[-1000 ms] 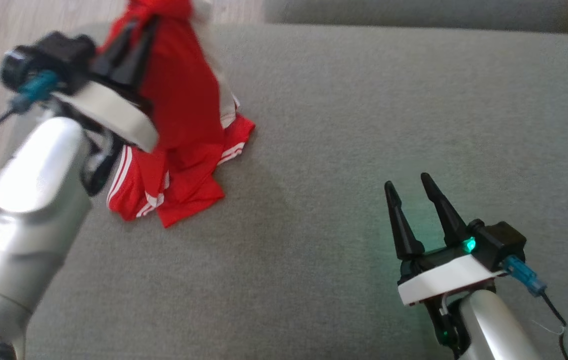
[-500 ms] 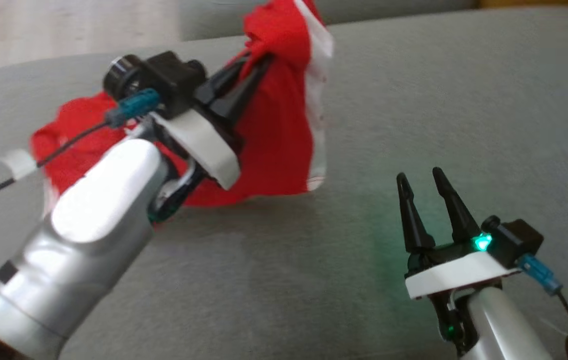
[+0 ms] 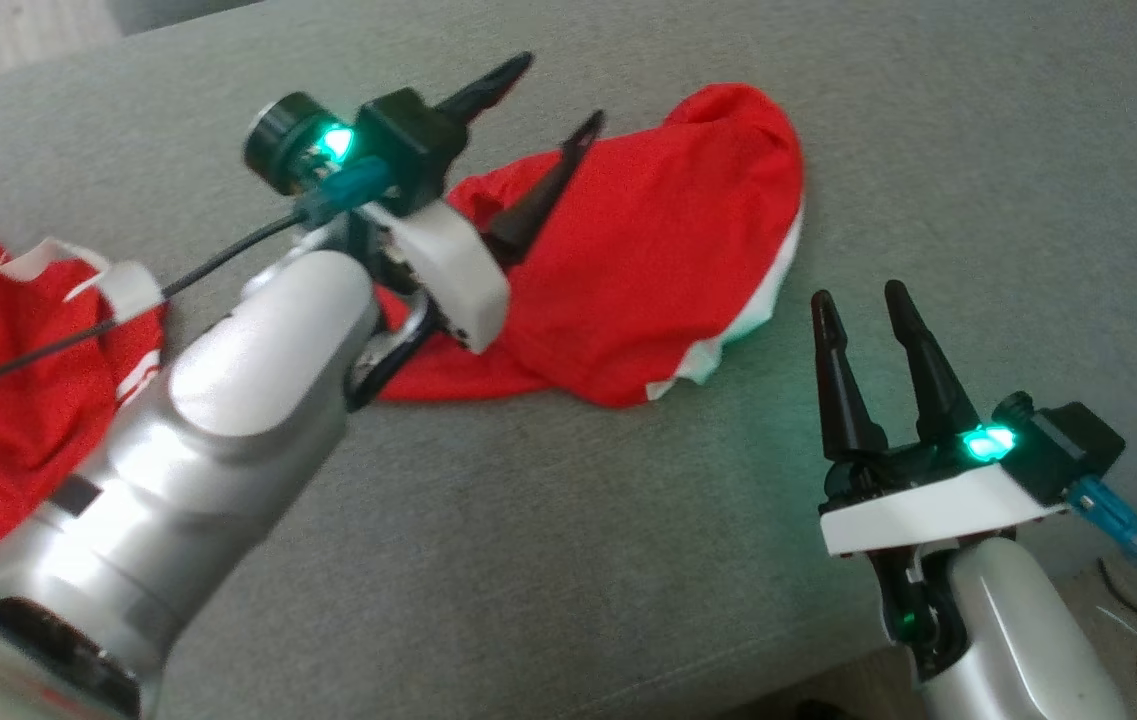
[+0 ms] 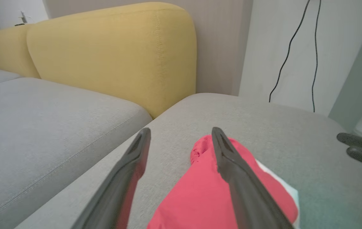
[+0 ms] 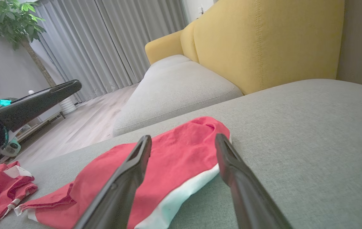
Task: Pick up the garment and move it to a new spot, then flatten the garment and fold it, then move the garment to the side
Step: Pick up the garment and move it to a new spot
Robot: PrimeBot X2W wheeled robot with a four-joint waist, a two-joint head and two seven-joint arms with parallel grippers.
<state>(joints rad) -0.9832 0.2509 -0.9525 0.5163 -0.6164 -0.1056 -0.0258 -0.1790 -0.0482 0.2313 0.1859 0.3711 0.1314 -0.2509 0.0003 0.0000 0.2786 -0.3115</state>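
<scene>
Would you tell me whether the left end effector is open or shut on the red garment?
Open: the left end effector has its fingers well apart, gripping nothing; the garment lies on the cushion.

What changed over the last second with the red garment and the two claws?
The left claw let go: it was shut on the red garment, holding it up bunched; now it is open above the garment, which lies on the grey cushion. The right claw stayed open and empty.
</scene>
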